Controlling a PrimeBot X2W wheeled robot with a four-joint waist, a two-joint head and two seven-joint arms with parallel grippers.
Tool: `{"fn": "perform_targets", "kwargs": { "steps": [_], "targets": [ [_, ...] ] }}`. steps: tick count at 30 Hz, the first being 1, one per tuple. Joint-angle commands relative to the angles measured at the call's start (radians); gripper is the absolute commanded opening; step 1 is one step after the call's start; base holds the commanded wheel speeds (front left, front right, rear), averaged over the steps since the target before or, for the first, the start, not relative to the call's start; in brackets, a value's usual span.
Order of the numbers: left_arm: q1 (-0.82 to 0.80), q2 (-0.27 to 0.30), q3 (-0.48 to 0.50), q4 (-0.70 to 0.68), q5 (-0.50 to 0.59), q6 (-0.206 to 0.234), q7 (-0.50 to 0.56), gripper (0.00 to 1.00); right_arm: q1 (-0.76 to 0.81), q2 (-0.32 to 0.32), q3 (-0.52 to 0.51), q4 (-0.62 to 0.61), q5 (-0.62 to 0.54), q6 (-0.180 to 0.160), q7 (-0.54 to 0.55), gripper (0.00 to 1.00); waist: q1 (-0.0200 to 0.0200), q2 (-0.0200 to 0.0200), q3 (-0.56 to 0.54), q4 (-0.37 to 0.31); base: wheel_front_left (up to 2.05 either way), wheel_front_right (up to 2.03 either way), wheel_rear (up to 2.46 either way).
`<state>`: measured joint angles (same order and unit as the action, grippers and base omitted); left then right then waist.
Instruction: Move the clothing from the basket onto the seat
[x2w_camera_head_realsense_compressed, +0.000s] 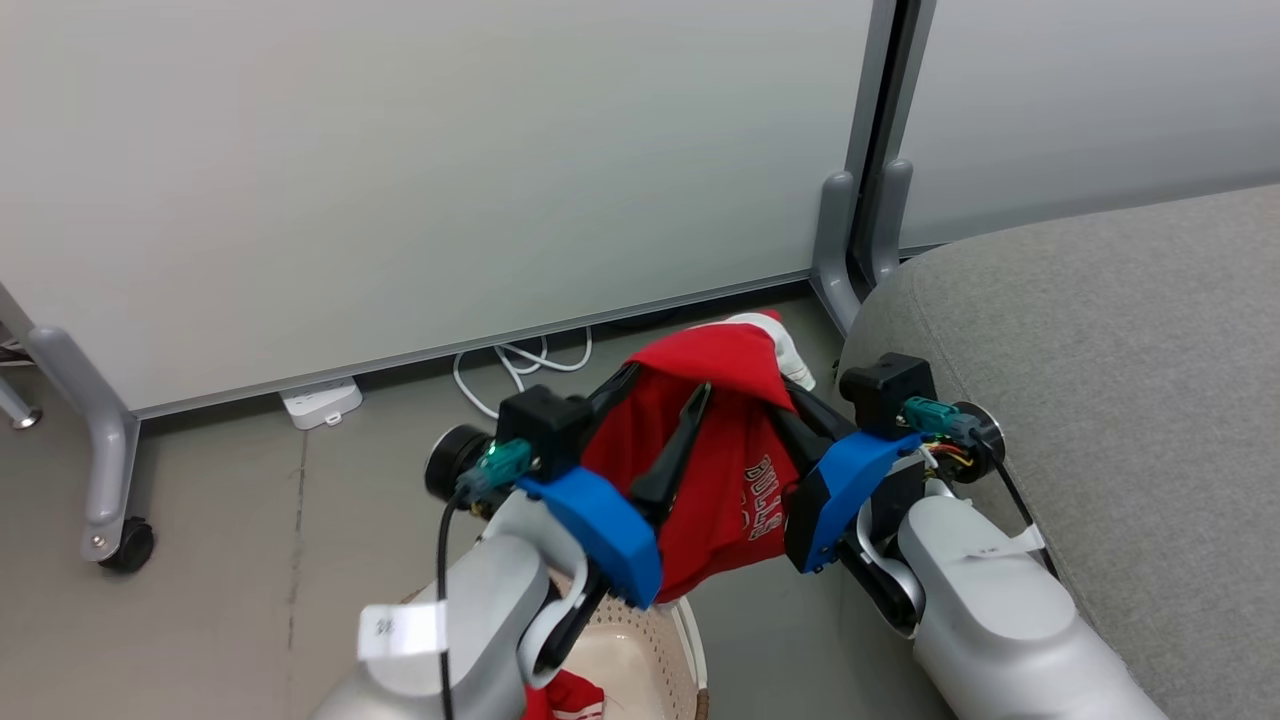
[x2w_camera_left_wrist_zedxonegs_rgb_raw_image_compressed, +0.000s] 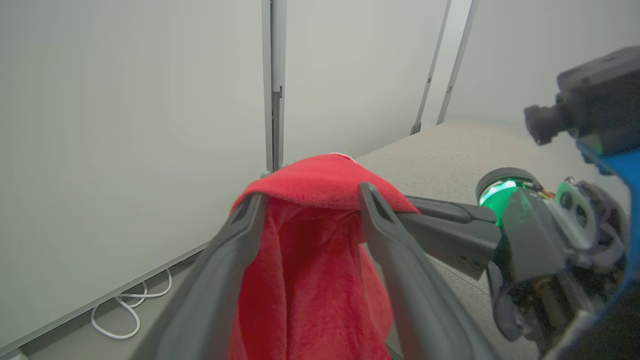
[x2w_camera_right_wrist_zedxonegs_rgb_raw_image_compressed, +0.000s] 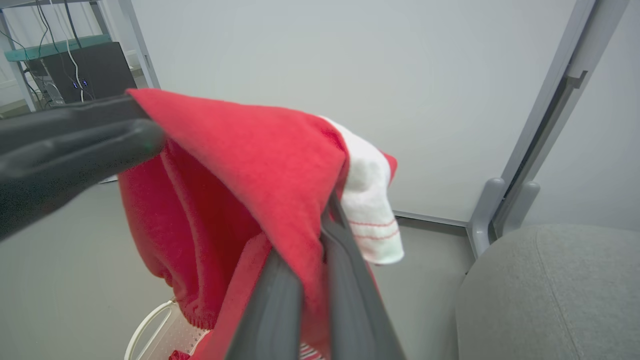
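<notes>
Your right gripper (x2w_camera_right_wrist_zedxonegs_rgb_raw_image_compressed: 320, 232) clamps the soft red fabric garment (x2w_camera_head_realsense_compressed: 720, 420); your left gripper (x2w_camera_left_wrist_zedxonegs_rgb_raw_image_compressed: 310, 197) stands spread, cloth draped over its tips, above the cream perforated plastic basket (x2w_camera_head_realsense_compressed: 655, 660).

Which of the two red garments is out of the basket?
The printed garment, held up by the right claw; the other garment lies in the basket.

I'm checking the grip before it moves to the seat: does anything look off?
Yes. The red garment is clamped in the right gripper, but the left gripper stands open, the cloth merely draped tent-like over its fingertips. That side looks unsecured and might slide off or snag.
</notes>
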<state>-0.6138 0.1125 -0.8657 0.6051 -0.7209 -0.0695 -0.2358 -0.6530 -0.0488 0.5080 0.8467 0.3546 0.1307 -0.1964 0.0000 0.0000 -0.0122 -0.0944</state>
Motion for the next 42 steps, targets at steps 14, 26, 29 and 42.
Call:
{"fn": "perform_targets", "kwargs": {
  "steps": [14, 26, 29, 42],
  "targets": [
    [0.311, 0.118, 0.201, -0.287, 0.158, 0.01, -0.029, 1.0, -0.022, -0.002, -0.101, 0.04, -0.044, 0.0, -0.036, 0.0, 0.0, 0.0, 0.008, 0.028, 0.0, 0.0, 0.0],
    [0.46, 0.095, 0.353, -0.342, 0.234, -0.015, -0.03, 1.0, 0.006, -0.002, -0.12, 0.042, -0.044, 0.0, -0.035, 0.0, 0.0, 0.0, 0.004, 0.024, 0.0, 0.0, 0.0],
    [0.471, 0.092, 0.37, -0.339, 0.245, -0.02, -0.03, 1.0, 0.006, -0.002, -0.121, 0.044, -0.044, 0.0, -0.033, 0.0, 0.0, 0.0, 0.004, 0.022, 0.0, 0.0, 0.0],
    [0.494, 0.078, 0.416, -0.331, 0.281, -0.043, -0.03, 1.0, -0.002, -0.003, -0.099, 0.027, -0.036, 0.0, -0.023, 0.0, 0.0, 0.0, 0.018, -0.053, 0.0, 0.0, 0.0]
  ]
}}
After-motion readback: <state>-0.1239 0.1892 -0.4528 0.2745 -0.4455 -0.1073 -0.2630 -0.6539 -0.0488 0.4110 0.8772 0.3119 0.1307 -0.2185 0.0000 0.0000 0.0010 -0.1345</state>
